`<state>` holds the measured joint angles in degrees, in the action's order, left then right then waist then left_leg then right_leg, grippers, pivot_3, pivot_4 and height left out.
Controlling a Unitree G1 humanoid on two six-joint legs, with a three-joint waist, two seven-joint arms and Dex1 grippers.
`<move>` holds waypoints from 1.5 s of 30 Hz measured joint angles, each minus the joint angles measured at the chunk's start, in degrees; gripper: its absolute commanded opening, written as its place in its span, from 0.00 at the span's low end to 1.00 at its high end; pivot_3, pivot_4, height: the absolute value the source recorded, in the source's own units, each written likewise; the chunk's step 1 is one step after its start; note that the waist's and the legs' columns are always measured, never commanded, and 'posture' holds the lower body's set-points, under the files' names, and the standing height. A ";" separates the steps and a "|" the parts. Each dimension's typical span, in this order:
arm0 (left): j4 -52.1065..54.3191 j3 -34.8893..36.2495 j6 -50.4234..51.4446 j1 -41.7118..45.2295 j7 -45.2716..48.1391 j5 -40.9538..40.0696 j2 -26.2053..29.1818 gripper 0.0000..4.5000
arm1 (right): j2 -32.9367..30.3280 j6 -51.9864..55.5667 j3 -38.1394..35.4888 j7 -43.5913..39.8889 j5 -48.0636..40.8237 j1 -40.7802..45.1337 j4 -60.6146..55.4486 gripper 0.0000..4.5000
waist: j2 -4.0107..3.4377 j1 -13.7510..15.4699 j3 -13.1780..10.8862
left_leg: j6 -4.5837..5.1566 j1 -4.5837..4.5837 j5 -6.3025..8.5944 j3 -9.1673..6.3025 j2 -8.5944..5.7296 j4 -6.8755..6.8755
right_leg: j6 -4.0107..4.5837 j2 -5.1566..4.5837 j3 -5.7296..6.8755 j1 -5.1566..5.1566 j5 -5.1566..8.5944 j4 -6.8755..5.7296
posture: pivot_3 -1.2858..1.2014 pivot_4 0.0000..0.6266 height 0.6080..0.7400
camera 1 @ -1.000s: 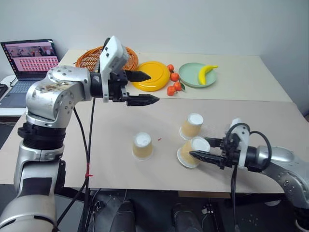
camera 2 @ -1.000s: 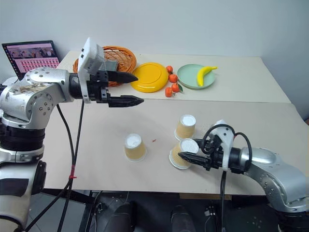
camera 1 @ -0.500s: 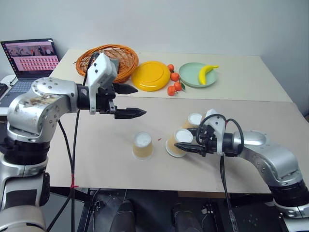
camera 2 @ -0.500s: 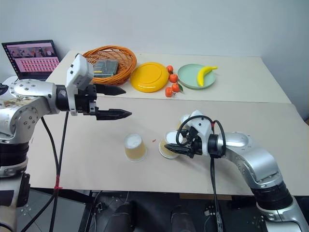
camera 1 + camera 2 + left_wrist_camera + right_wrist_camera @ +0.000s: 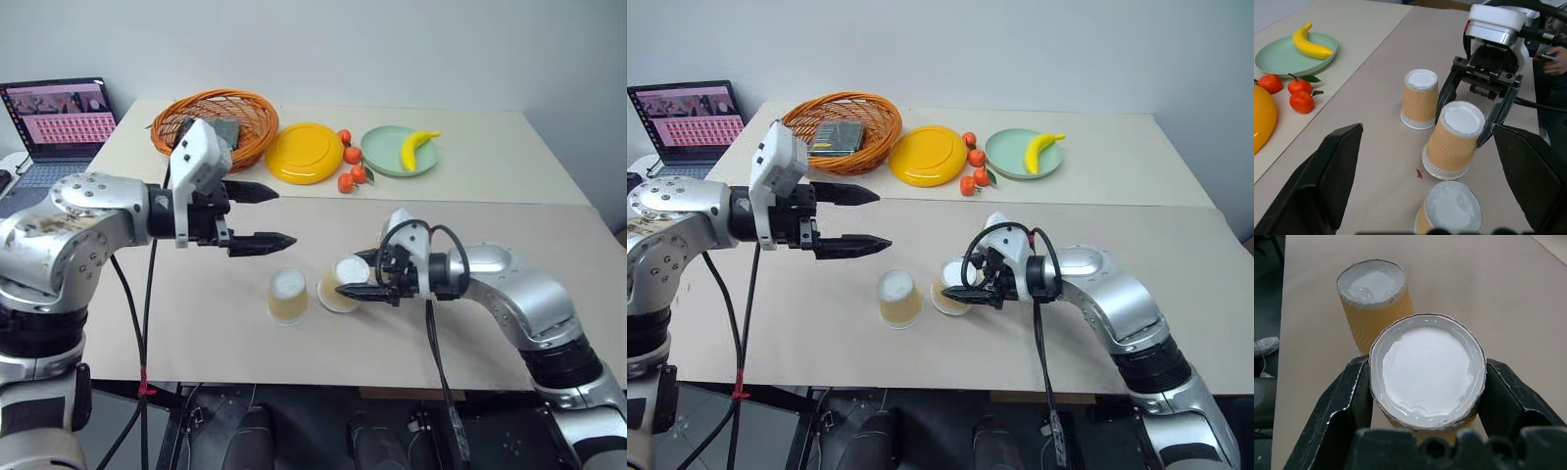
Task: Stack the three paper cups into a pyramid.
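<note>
Three tan ribbed paper cups are on the beige table (image 5: 196, 323). One cup (image 5: 288, 297) stands upside down near the front middle. My right gripper (image 5: 355, 281) is shut on a second cup (image 5: 340, 285), gripping its sides and holding it tilted, base up, just right of the first. In the left wrist view the third cup (image 5: 1420, 98) stands upside down behind the held cup (image 5: 1452, 140). My left gripper (image 5: 285, 215) hovers open and empty above the table, left of the cups, its fingers (image 5: 1327, 186) pointing toward them.
At the table's back are an orange wicker basket (image 5: 211, 122), a yellow plate (image 5: 306, 153), several mandarins (image 5: 351, 168) and a green plate (image 5: 388, 157) with a banana (image 5: 418, 147). A laptop (image 5: 59, 113) sits far left. A person's hand (image 5: 1553, 53) shows beyond the right arm.
My right gripper has carried its cup leftward, from beside the rear cup to close against the front cup. My left arm has drawn back to the left and sunk a little, still open.
</note>
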<state>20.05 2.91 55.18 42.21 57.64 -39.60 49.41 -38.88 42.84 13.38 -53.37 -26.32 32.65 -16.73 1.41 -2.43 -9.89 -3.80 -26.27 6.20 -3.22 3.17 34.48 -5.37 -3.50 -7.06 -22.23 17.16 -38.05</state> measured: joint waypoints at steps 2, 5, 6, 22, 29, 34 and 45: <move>0.52 0.53 0.15 -0.30 -0.02 -0.84 0.58 1.00 | 0.00 0.00 0.22 -0.53 0.43 0.09 0.08 0.60 | 0.01 0.09 0.00 | 0.00 0.00 0.00 0.00 0.00 0.00 | 0.00 0.00 0.01 0.00 0.00 0.00 | 0.52 0.24 0.94; 0.67 0.61 0.15 -0.37 -0.12 -1.26 1.12 1.00 | 0.03 0.00 1.12 -1.26 1.02 0.10 0.10 0.60 | 0.01 0.07 -0.01 | 0.00 0.00 0.00 0.00 0.00 0.00 | -0.01 0.00 0.01 0.00 0.01 0.00 | 0.52 0.24 0.94; 0.69 0.61 0.15 -0.37 -0.16 -1.30 1.24 1.00 | 0.06 -0.02 1.40 -1.41 1.30 0.10 0.10 0.60 | 0.01 0.03 -0.01 | 0.00 0.00 0.00 0.00 0.00 0.00 | -0.01 0.00 0.01 0.00 0.01 0.00 | 0.52 0.24 0.94; 1.63 0.63 0.23 0.21 -2.91 -3.57 1.83 1.00 | 1.93 -6.15 6.21 -5.15 7.49 2.13 3.76 0.60 | 0.02 -0.08 -0.01 | 0.00 0.00 0.00 0.01 0.00 -0.01 | -0.01 0.00 0.00 -0.02 0.01 0.00 | 0.52 0.24 0.94; 1.63 0.62 0.21 0.26 -3.75 -3.80 1.82 1.00 | 2.54 -7.46 6.30 -6.12 9.41 2.67 5.76 0.99 | 0.03 -0.04 -0.02 | 0.00 0.00 0.00 0.01 0.00 -0.03 | 0.00 0.00 0.00 -0.02 0.00 0.01 | 0.52 0.24 0.94; 1.57 0.62 0.09 0.84 -4.35 -3.77 1.43 1.00 | 2.53 -7.85 6.18 -6.68 9.52 2.90 5.79 0.99 | 0.04 -0.02 -0.02 | 0.00 0.00 0.00 0.01 0.00 -0.05 | 0.00 0.00 0.00 -0.02 0.01 0.01 | 0.52 0.24 0.94; -1.15 -1.67 -1.66 3.30 -3.79 -2.20 -1.10 1.00 | -3.87 -6.90 -0.06 -8.01 8.41 4.61 0.42 0.99 | 0.06 0.27 -0.04 | -0.01 0.00 0.00 0.01 -0.01 -0.08 | 0.00 0.00 0.01 -0.03 0.01 0.03 | 0.52 0.24 0.94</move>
<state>18.90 1.24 53.52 45.51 53.85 -41.80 48.32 -42.75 35.94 13.32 -61.38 -17.91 37.26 -16.31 1.47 -2.16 -9.93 -3.81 -26.27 6.21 -3.21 3.16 34.40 -5.37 -3.50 -7.05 -22.26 17.17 -38.02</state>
